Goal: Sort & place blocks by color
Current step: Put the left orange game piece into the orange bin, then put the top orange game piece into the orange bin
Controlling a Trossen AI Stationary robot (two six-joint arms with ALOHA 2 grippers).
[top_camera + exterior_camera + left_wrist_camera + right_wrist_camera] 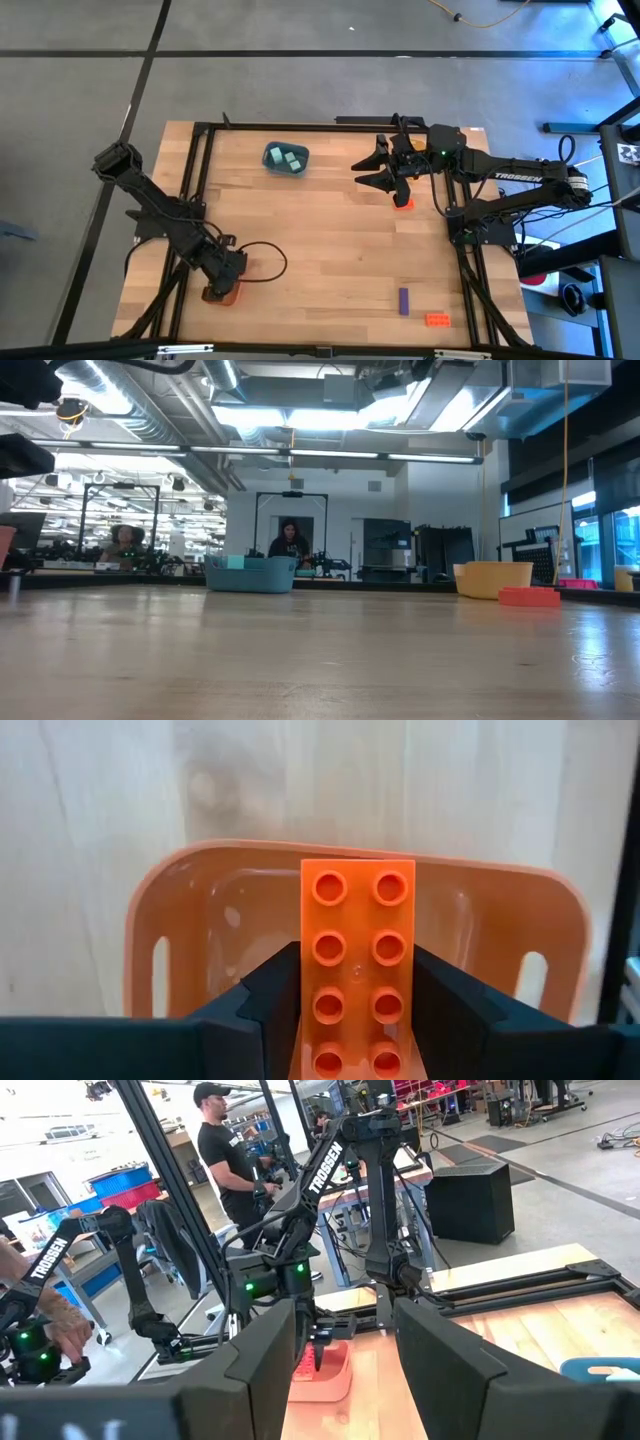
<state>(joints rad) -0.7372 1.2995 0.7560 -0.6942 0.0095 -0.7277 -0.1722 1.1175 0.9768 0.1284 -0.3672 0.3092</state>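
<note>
Pinched an orange-red rectangular plastic block (358, 920) with eight round studs between the dark fingers of the left gripper (357, 982), studs up toward the wrist camera and long axis running out past the fingertips. Hung it directly over the translucent orange plastic tray (180, 920) with slotted handles, not touching the tray floor as far as could be told; probably lined up that way so a release would drop it among its own colour. Looked glossy, clean and squarely seated in the grip, both long sides clamped. Left more to sort along the same table edge as the orange tray, well apart from it: a short purple plastic block (403, 300) and, just beside that, another small orange-red block (436, 320), both loose on the wood. Showed pale teal-green blocks (290, 158) already gathered in a rounded blue plastic tray (270, 165), far across the table from the orange tray. Kept the right gripper (366, 173) raised farther still from the orange tray, beyond the blue one, fingers spread and holding nothing, seemingly waiting clear of the drop.
</note>
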